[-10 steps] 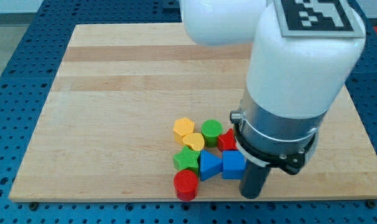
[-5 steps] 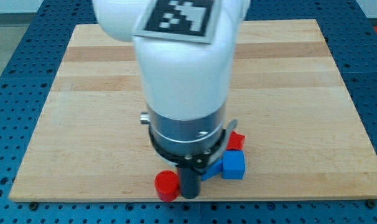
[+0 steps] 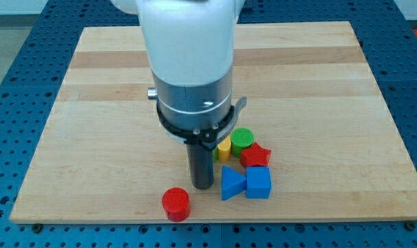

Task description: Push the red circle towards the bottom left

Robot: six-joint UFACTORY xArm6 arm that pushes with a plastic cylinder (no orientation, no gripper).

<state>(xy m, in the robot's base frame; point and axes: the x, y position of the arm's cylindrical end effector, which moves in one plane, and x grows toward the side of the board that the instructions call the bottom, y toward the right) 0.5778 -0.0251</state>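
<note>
The red circle (image 3: pixel 175 204) lies near the board's bottom edge, left of the other blocks and apart from them. My tip (image 3: pixel 202 186) stands just up and to the right of it, with a small gap between them. The rod and arm hide the blocks behind them.
To the right of the tip lie a blue triangle (image 3: pixel 231 184), a blue cube (image 3: pixel 259 183), a red star (image 3: pixel 255 156), a green circle (image 3: pixel 242 139) and a yellow block (image 3: pixel 224 149), partly hidden. The wooden board (image 3: pixel 91 103) ends just below the red circle.
My tip swept from the right of the cluster to the left along the bottom, then moved up a little. The red circle slid left, away from the cluster.
</note>
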